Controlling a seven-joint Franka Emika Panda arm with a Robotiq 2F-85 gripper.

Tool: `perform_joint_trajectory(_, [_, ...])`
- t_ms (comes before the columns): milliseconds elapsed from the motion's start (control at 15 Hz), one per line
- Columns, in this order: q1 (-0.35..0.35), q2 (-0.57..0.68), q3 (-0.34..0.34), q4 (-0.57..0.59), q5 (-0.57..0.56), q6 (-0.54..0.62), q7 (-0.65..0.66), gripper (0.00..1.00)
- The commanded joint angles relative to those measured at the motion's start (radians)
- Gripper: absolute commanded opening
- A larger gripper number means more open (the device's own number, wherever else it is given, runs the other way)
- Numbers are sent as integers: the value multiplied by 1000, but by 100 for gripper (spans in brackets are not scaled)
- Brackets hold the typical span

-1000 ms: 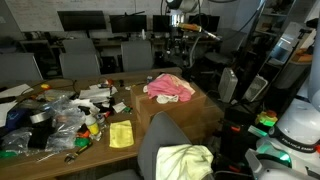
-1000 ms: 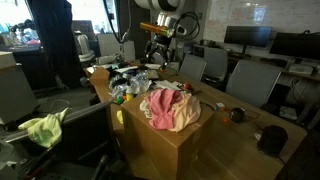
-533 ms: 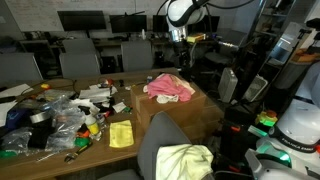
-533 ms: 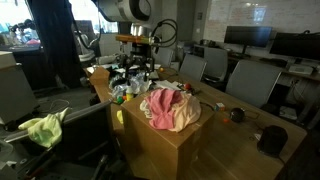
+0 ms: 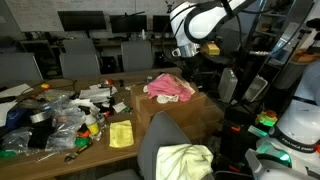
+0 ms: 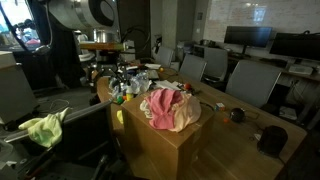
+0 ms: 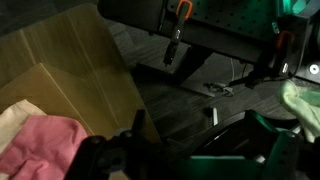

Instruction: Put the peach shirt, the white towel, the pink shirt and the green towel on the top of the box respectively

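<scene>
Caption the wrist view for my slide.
Looking down beside the box: pink shirt on top, green towel off to the right, not yet on it.

the arm [image 5: 207, 20] is made of thick, rounded links with a smooth white shell, and the light gives bright spots on its curved covers. where one link meets the next there are dark bands around the joints. in an exterior view the arm [image 6: 82, 12] looks more grey-white, like a wide cylinder with a dark ring. the hand [image 5: 184, 48] at the end is much darker than the arm, black or dark grey, and more blocky in shape; its small details are too blurred to tell. in the wrist view the fingers [image 7: 108, 158] appear only as dark, unsharp shapes along the lower edge.
</scene>
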Motion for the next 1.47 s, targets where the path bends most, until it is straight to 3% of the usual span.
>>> perform_joint_trajectory(0, [51,-123,25,-149,-32,72,-92,100])
perform_joint_trajectory(267, [112,-166,34,-226,12,129,-206,100])
perform_joint_trajectory(600, [158,-155,22,-238,112,166,-298,100])
perform_joint_trajectory(1000, [160,-88,15,-201,251,157,-354,100])
perform_joint_trajectory(1400, [149,11,25,-172,283,127,-372,100])
